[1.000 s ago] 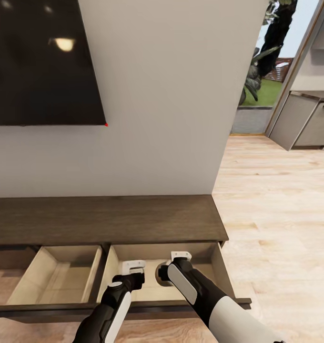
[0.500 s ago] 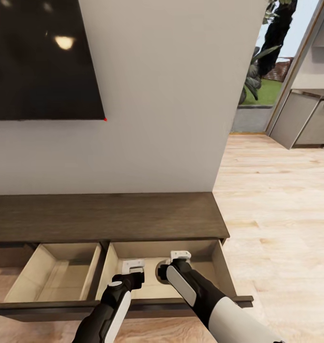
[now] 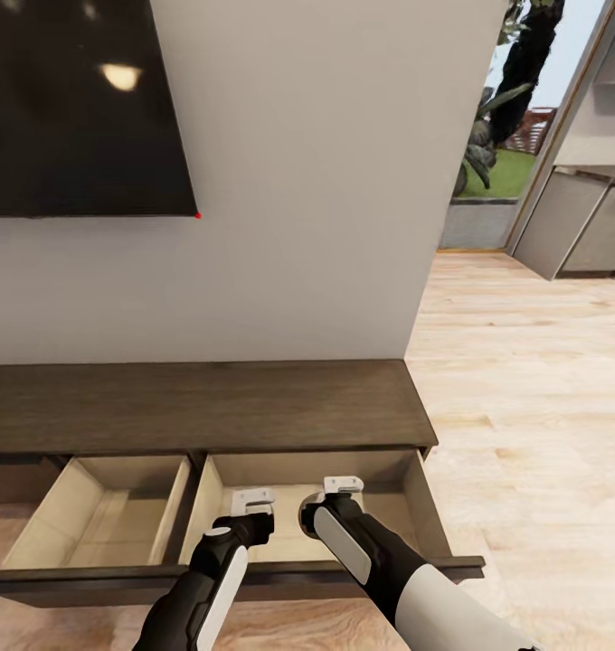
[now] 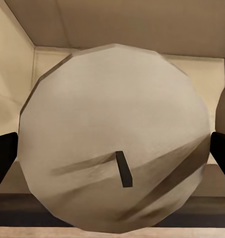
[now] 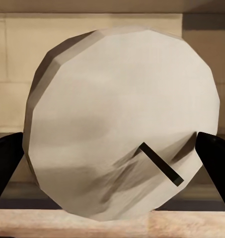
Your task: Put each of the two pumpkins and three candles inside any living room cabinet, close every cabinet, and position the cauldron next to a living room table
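Jaws of my left gripper (image 3: 252,500) and right gripper (image 3: 343,488) each clench an off-white stubby candle (image 4: 114,144) (image 5: 119,124) over the dark brown cabinet's (image 3: 199,407) open beige drawer (image 3: 425,515).

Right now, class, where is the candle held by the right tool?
In the head view the candle sits in the right tool, over the open right-hand drawer of the cabinet, beside the left tool.
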Controlling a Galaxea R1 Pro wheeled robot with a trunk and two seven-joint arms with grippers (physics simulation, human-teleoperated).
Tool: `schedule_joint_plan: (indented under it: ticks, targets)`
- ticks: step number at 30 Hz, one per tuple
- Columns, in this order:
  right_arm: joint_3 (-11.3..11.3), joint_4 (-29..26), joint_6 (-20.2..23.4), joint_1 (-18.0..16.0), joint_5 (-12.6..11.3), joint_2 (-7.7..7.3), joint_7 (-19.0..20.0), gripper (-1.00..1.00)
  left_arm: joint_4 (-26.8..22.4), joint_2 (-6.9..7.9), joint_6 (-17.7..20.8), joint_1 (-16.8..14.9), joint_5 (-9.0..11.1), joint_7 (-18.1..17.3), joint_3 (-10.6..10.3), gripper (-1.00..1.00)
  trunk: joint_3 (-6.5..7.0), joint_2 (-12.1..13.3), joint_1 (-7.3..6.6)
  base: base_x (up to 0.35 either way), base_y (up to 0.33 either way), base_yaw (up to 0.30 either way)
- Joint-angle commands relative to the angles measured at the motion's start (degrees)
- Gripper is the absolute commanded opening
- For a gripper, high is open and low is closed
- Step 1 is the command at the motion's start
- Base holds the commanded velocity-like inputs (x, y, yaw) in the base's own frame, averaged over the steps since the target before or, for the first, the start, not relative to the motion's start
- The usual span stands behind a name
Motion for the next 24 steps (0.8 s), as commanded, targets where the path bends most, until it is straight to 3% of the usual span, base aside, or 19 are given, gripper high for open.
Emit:
schedule_joint_plan:
  ticks: [1, 20, 24]
  targets:
    - [0.0, 0.0, 0.0, 0.0, 0.0, 0.00, 0.0, -1.00, 0.0, 0.00, 0.0, 0.0, 0.0, 0.0, 0.0, -1.00, -0.18, -0.4, 0.22, 0.000, 0.000, 0.000]
    - [1.2, -0.4, -0.1, 0.0, 0.0, 0.00, 0.3, -1.00, -0.5, 0.00, 0.2, 0.0, 0.0, 0.0, 0.3, -1.00, -3.56, -8.0, 4.40, 0.000, 0.000, -0.006]
    - [1.2, -0.5, -0.1, 0.0, 0.0, 0.00, 0.3, -1.00, -0.9, 0.00, 0.1, 0.0, 0.0, 0.0, 0.3, -1.00, -3.52, -8.0, 4.40, 0.000, 0.000, -0.063]
